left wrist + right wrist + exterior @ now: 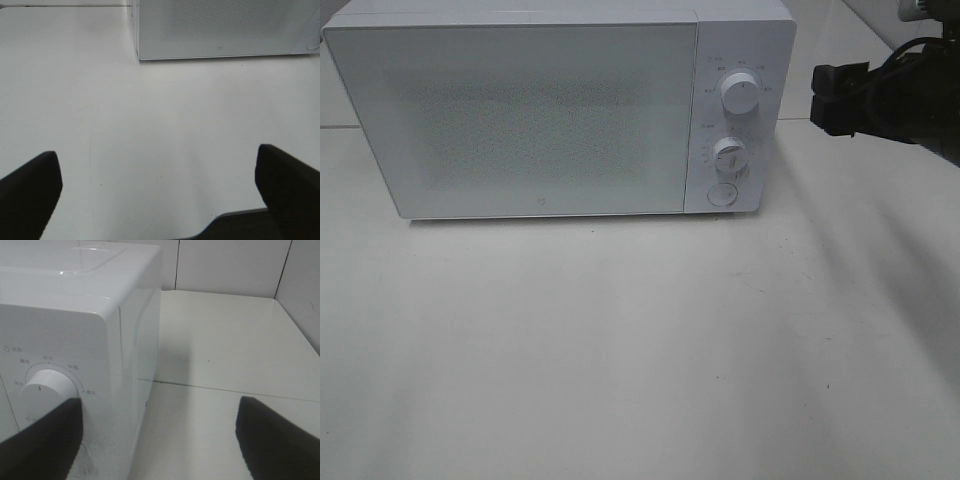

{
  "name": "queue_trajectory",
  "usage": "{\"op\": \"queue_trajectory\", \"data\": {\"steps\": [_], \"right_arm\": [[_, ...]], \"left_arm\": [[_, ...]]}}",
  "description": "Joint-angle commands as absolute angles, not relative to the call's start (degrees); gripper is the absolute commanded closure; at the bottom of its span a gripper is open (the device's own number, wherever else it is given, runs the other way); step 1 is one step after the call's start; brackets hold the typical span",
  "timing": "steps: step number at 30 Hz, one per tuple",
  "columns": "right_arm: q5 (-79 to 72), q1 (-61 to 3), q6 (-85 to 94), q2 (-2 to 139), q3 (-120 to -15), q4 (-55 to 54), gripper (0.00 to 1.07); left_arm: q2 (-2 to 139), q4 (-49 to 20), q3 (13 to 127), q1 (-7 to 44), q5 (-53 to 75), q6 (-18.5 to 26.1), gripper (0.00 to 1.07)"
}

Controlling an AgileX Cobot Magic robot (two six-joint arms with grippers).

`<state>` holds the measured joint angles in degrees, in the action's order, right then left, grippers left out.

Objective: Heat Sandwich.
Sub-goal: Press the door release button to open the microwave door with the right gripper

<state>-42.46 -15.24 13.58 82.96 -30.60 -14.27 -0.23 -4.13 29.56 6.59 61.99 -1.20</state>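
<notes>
a white microwave [540,110], door closed, stands on a pale counter [620,350]. the right pincer [827,98] hovers released and empty just beside the microwave's upper knob [741,92]. the left pincer [158,159] hangs released and empty above the counter, near the microwave's front. the sandwich shows in no view.

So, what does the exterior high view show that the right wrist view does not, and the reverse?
Only the exterior high view shows the microwave's closed door, lower knob and round button. Only the right wrist view shows the microwave's side panel. Both show the upper knob; only the right wrist view shows the open right gripper, empty, near that knob.
</notes>
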Motion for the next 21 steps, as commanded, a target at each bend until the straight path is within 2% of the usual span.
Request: {"op": "queue_trajectory", "data": {"steps": [1, 21], "right_arm": [[-46.41, -18.74, 15.47, 84.68, -31.0, -19.37, 0.31], [-57.75, -31.97, 15.99, 94.54, -31.0, -32.03, 0.31]], "left_arm": [[-0.57, -4.53, 29.51, 6.53, 61.42, -1.03, 0.09], [-0.57, -4.53, 29.51, 6.53, 61.42, -1.03, 0.09]]}}
